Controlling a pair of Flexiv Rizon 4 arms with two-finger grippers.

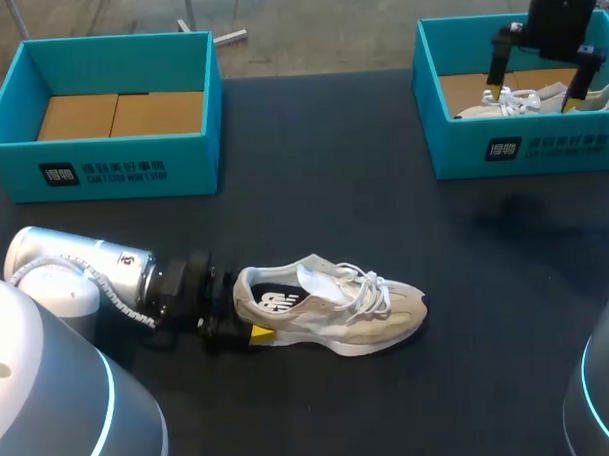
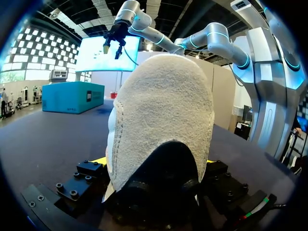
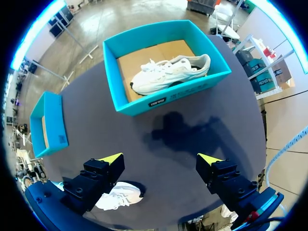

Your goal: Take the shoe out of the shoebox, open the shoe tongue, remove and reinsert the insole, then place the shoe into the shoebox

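While my left jaws gripped the shoe [image 1: 337, 312] by the heel, pinning it flat seemed key; my right jaws gaped empty.

Table [image 1: 311, 138]: one dark, matte, near-black top, spanning the head view from its left edge to its right edge.
Surface: smooth and plain, slightly paler toward the far edge.
Light: soft and even, from above.
Shadow [image 1: 514, 221]: a blurred dark patch on the bare top, near the far right corner.
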